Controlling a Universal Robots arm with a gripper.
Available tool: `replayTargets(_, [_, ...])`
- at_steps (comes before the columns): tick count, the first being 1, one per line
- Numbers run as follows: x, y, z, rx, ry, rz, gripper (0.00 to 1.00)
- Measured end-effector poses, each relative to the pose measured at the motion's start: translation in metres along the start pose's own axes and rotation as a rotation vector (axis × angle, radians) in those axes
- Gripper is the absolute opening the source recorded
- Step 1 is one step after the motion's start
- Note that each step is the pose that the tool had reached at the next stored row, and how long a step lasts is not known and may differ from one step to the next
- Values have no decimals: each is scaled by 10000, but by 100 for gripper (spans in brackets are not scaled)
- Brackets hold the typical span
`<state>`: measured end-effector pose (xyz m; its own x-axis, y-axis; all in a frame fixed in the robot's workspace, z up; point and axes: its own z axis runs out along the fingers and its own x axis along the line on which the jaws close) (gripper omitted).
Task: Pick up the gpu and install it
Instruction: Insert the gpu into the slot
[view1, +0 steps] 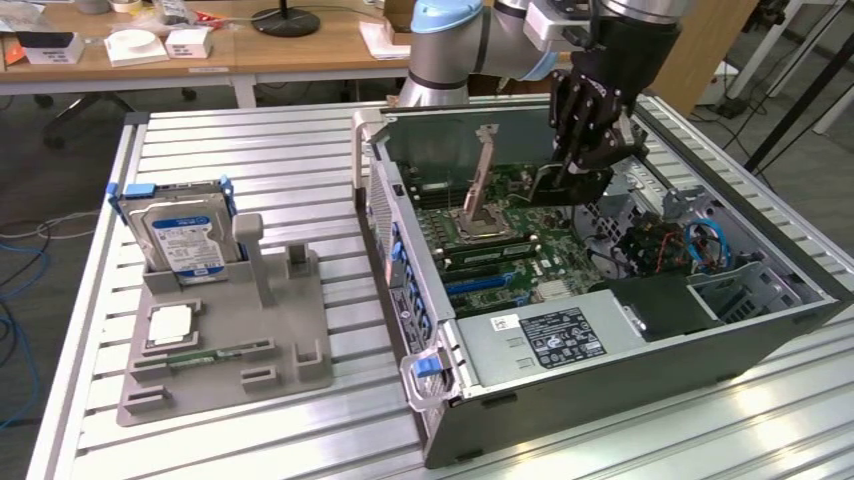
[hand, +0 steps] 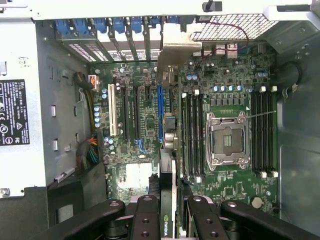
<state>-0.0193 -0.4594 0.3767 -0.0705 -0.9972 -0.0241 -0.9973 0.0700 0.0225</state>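
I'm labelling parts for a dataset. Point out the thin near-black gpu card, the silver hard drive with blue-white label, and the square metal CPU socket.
Near-black gpu card (hand: 175, 50): wrist view, silvery bracket end.
Silver hard drive (view1: 187, 243): exterior view, label face.
Metal CPU socket (hand: 228, 139): wrist view, socket centre.

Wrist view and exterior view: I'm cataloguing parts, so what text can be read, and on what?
"NVIDIA", beside a green logo: thin near-black gpu card with silvery bracket.
Black label on the grey power supply box: too small to read.
Blue-white label on the silver hard drive: too blurred.
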Motion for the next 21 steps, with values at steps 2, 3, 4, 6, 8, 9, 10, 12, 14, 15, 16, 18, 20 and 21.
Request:
replayTargets(2, [1, 7, 20, 0, 0, 2, 26])
replayTargets(3, [2, 13, 32, 0, 1, 1, 26])
replayTargets(4, [2, 20, 40, 0, 1, 1, 26])
replayTargets(6, [3, 21, 48, 0, 5, 0, 26])
replayTargets(8, [4, 31, 58, 1, 11, 2, 26])
replayTargets(9, [4, 38, 62, 1, 12, 2, 26])
replayTargets(10, [5, 43, 67, 1, 14, 2, 26])
replayTargets(12, [6, 53, 82, 2, 14, 1, 26])
replayTargets(14, [8, 69, 95, 2, 16, 2, 26])
replayTargets(15, [8, 76, 104, 2, 16, 2, 26])
replayTargets(16, [9, 83, 111, 2, 16, 2, 26])
replayTargets(18, [11, 103, 127, 2, 16, 2, 26])
replayTargets(20, [12, 118, 138, 2, 16, 2, 26])
replayTargets(21, [12, 121, 144, 2, 17, 2, 26])
